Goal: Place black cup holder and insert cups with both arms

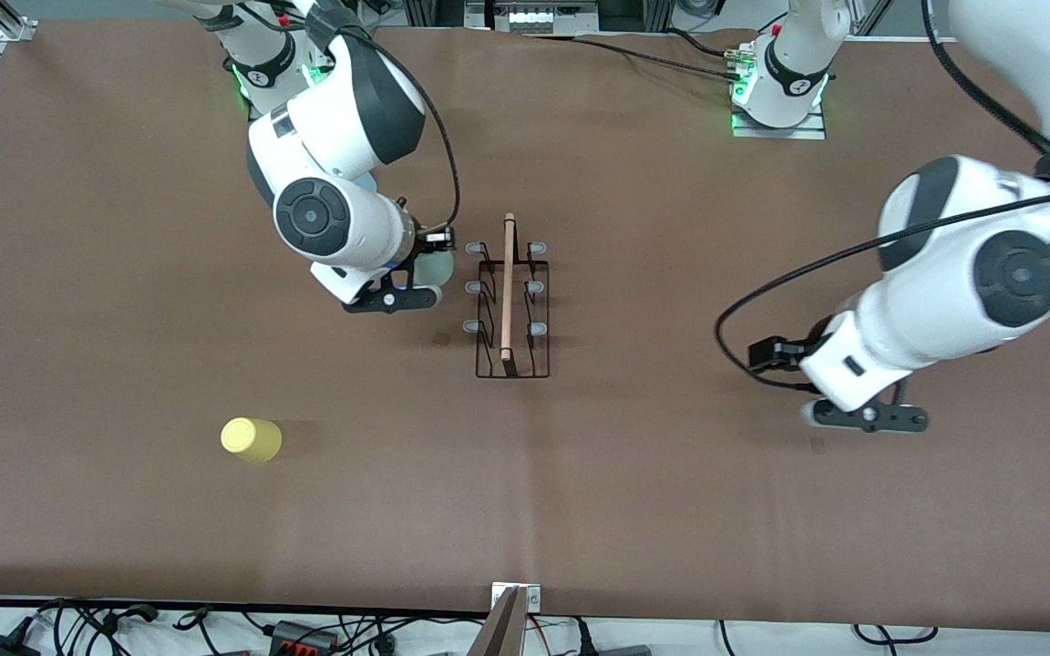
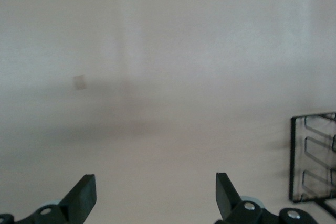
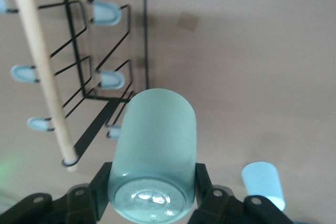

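Black wire and a pale wooden rod make up the rack, which stands upright in the middle of the brown surface and serves as the landmark for everything else. Placing it looks done; the step in hand seems to be loading the first cup. The right pincer is clamped on the mint cup, holding it tipped on its side, mouth toward the pegs, just beside the rack on the side toward the right arm's end; in the front view the cup shows only as a sliver beside the wrist. The next move probably calls for lining the cup's mouth up with one blue-grey peg tip and sliding it on squarely, since the pegs sit close together and a skewed approach could snag the wire or shove the light rack. The yellow cup stands on the surface well apart from the rack, nearer the front camera and toward the right arm's end. The blue cup stands under the right arm, near the rack. The left pincer waits with fingers spread and empty, over bare surface well apart from the rack toward the left arm's end.
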Robot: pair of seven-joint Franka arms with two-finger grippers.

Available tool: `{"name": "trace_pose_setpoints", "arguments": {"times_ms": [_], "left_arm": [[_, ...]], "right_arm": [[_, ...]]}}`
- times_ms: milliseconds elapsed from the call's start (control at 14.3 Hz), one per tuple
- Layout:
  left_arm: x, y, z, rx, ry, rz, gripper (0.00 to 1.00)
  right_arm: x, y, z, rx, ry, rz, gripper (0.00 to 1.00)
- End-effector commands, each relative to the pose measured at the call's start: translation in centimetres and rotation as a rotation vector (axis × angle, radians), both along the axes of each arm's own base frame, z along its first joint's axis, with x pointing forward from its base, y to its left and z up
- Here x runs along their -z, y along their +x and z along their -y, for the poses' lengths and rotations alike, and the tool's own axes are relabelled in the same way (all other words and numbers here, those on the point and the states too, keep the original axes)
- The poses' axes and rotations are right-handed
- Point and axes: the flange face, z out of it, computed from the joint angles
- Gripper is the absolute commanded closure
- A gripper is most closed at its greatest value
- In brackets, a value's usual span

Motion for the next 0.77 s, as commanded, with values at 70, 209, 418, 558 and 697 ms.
{"name": "trace_pose_setpoints", "arguments": {"times_ms": [70, 209, 418, 558, 697], "left_arm": [[-5.7, -3.5, -5.7, 0.008, 0.061, -0.009, 0.00], [-9.0, -5.7, -7.8, -0.037, 0.049, 0.024, 0.00], [-12.2, -8.0, -9.5, -0.069, 0.073, 0.014, 0.00], [-11.4, -8.6, -9.8, -0.082, 0.046, -0.016, 0.00], [-10.0, -8.5, -9.7, -0.113, -0.001, -0.025, 0.00]], "right_arm": [[-0.2, -1.6, -2.9, -0.021, 0.022, -0.022, 0.74], [0.8, -1.6, -3.2, -0.016, 0.017, -0.028, 0.74], [2.0, -1.9, -4.2, -0.025, 0.014, -0.026, 0.74], [2.3, -1.8, -4.4, -0.025, 0.015, -0.022, 0.74], [3.1, -1.7, -4.5, -0.023, 0.012, -0.027, 0.74]]}}
